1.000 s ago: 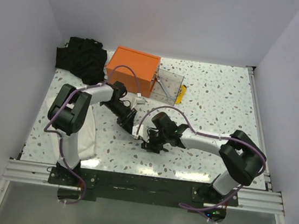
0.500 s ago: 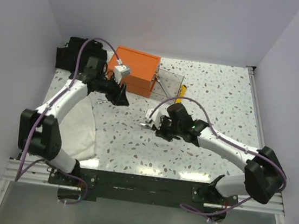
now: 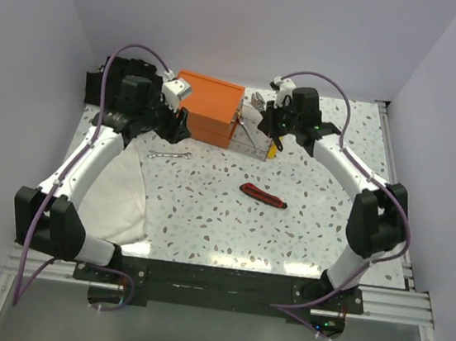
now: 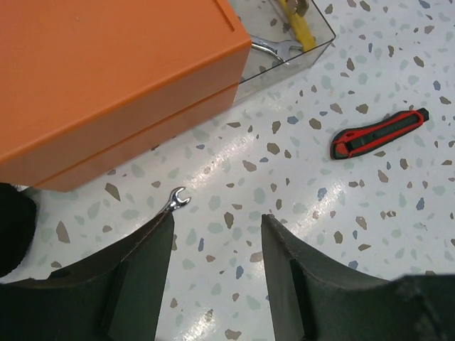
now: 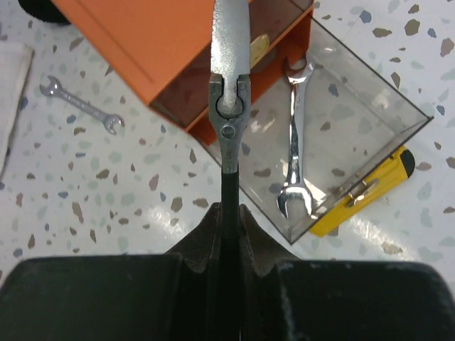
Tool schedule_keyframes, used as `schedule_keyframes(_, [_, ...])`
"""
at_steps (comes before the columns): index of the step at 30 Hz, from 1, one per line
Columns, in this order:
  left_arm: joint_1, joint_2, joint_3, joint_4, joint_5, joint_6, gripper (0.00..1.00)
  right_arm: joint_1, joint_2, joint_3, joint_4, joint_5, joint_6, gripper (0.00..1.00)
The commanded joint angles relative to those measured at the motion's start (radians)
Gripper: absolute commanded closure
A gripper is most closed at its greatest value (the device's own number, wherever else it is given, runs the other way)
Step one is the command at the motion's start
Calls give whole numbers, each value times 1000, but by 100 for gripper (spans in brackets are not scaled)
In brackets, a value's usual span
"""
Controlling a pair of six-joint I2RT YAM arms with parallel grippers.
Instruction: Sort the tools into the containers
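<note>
- The left arm (image 3: 88, 157) and right arm (image 3: 347, 164) are built of white links and black joints.
- Purple cables (image 3: 315, 75) are looped along each.
- Black fingers (image 4: 288, 273) are fitted.

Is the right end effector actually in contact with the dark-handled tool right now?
Touching. In the right wrist view, the right end effector has its jaws clamped on the black shaft of the dark-handled tool, with no gap on either side.

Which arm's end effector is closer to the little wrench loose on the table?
Left. The left end effector hovers beyond the wrench, by the orange box; the right end effector is farther right, over the clear tray, holding a dark-handled tool.
</note>
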Motion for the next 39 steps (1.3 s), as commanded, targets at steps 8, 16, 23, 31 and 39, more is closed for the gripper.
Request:
schedule_keyframes(8, [47,-81,-61,16,-10,-4,43,-30,325,289,69,-33,111,100])
schedule_keyframes(16, [99,-93,-114,42,43,-44,43,-28,450,404,78,-27,62,100])
schedule_keyframes(23, [108,-90,-124,46,53,-44,43,-27,501,427,61,-37,29,96])
schedule_keyframes(31, [119,-79,-121,48,27,-42,43,-22,447,352,21,0,-42,49])
schedule_keyframes(39, [118,-163,-316,115,-36,383,40,-30,216,227,32,19,-19,44])
